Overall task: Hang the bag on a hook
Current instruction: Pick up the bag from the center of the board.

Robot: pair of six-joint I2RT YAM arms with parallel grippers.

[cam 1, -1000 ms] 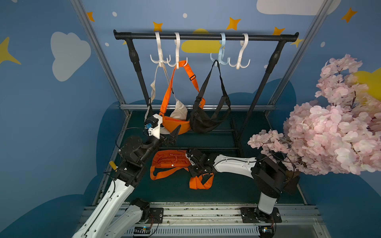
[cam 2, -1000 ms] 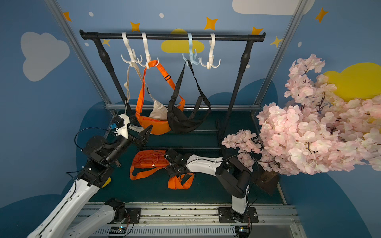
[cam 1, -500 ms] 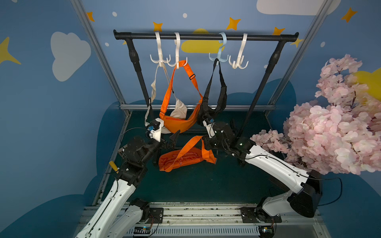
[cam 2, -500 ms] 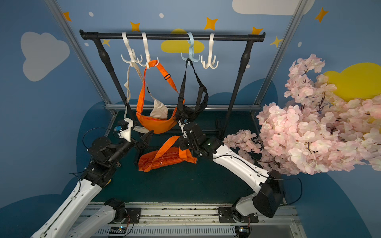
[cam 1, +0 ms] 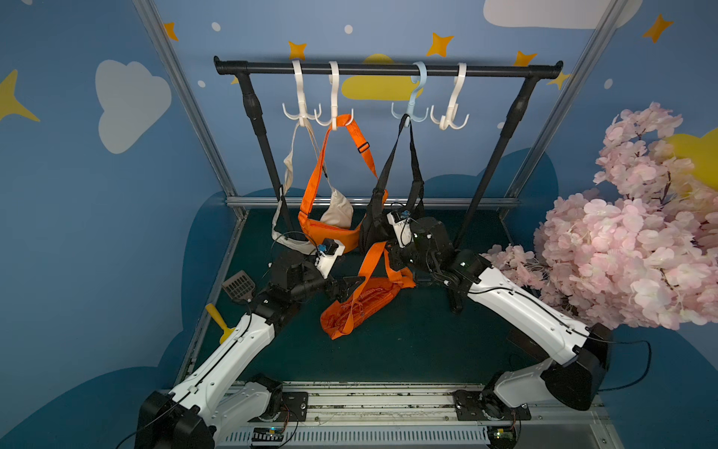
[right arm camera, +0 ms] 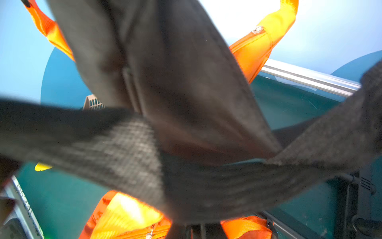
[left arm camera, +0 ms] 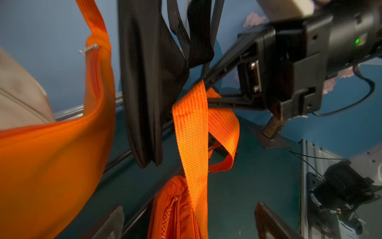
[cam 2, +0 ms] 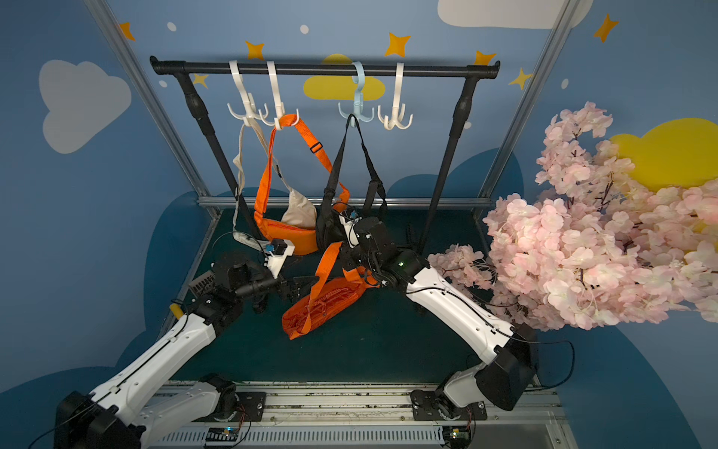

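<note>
**A:** How far along are you?

**B:** Early, I judge. Three bags hang from hooks on the rail [cam 1: 388, 70]: a cream bag [cam 1: 338, 210], a hanging orange bag [cam 1: 330, 235] and a black bag [cam 1: 371, 229]. The orange bag [cam 1: 361, 307] that I am working on is not up yet. It sits low in front of the rack, just below the black bag. Its lower end seems to rest on the green mat [cam 1: 408, 350].

**A:** What has hold of it?

**B:** My right gripper [cam 1: 389, 252] is clamped tight on the top of its strap [left arm camera: 191, 128], which rises from the bag in a loop. My left gripper [cam 1: 349, 285] stands wide apart and holds nothing. In the left wrist view the strap hangs between its fingers [left arm camera: 268, 219].

**A:** Which way does the bag lie?

**B:** Its long axis slants. The low end points toward my base and to my left, and the raised end points toward my right arm and the rack.

**A:** What remains?

**B:** Nearly everything. I have to lift the bag clear of the mat and carry the strap loop up to the free white hook [cam 1: 450, 116], the rightmost on the rail. Then I drop the loop over a prong and let go.
</note>
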